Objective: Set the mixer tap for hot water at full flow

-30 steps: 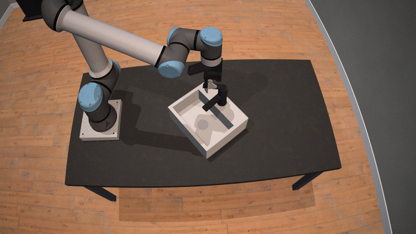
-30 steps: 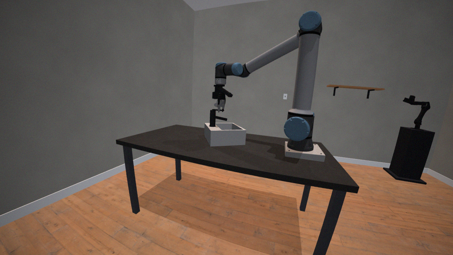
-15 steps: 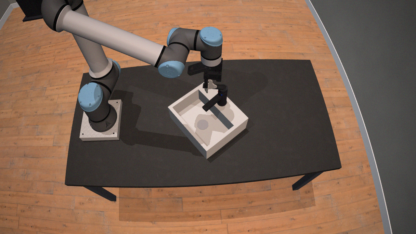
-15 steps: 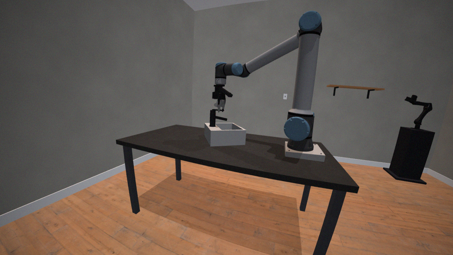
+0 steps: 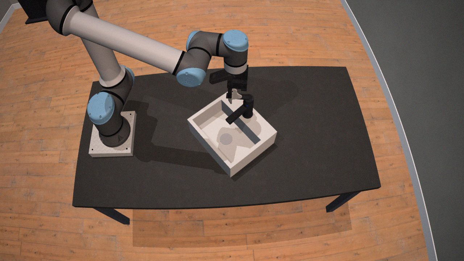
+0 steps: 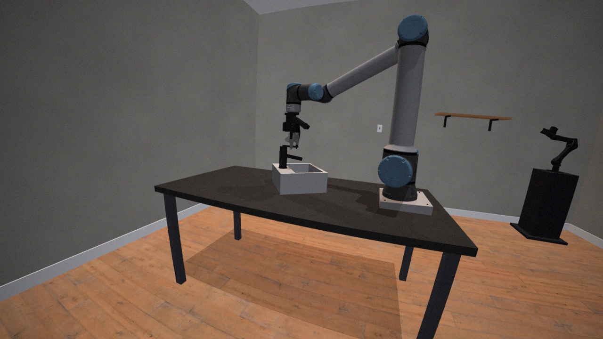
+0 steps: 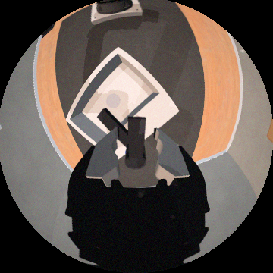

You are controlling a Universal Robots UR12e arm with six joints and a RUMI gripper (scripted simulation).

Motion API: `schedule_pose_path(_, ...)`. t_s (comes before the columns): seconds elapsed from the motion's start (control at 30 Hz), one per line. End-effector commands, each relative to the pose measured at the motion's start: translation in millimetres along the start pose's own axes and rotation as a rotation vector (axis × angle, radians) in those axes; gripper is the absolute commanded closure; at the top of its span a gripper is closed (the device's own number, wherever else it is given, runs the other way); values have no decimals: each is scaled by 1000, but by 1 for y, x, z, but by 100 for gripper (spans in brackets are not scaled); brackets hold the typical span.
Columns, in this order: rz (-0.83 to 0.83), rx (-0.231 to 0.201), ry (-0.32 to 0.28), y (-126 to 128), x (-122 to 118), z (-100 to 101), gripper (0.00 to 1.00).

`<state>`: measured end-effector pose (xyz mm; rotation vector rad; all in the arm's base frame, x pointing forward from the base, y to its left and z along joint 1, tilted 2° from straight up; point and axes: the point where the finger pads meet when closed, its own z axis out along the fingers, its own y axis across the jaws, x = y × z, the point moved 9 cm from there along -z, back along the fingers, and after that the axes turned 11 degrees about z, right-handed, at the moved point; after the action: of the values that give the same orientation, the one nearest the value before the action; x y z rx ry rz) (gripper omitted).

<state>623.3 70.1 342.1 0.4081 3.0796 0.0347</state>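
Note:
A black mixer tap (image 5: 247, 109) stands on the rim of a white sink basin (image 5: 232, 134). Its spout (image 5: 234, 116) reaches out over the basin. A blue dot (image 5: 247, 105) shows on the tap body; I see no red dot. My gripper (image 5: 234, 95) hangs straight down over the tap's lever (image 7: 136, 142). In the wrist view the lever lies between my two fingers, with a small gap on each side. The gripper is open around the lever and does not clamp it. In the side view the lever (image 6: 289, 147) sticks out about level, just under the fingertips (image 6: 293, 142).
The basin has a grey drain (image 5: 225, 139) in its floor. The arm's base plate (image 5: 111, 134) is bolted to the black table at the left. A wall shelf (image 6: 472, 116) and a black pedestal (image 6: 546, 202) stand far off.

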Motion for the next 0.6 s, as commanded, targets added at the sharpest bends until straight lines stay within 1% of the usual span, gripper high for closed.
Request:
schedule_pose_path(0.0, 0, 0, -2, 0, 0, -1, 63)
schedule_pose_path(0.3, 0, 0, -2, 0, 0, -8, 63)
schedule_pose_path(0.57, 0, 0, -2, 0, 0, -26, 63)
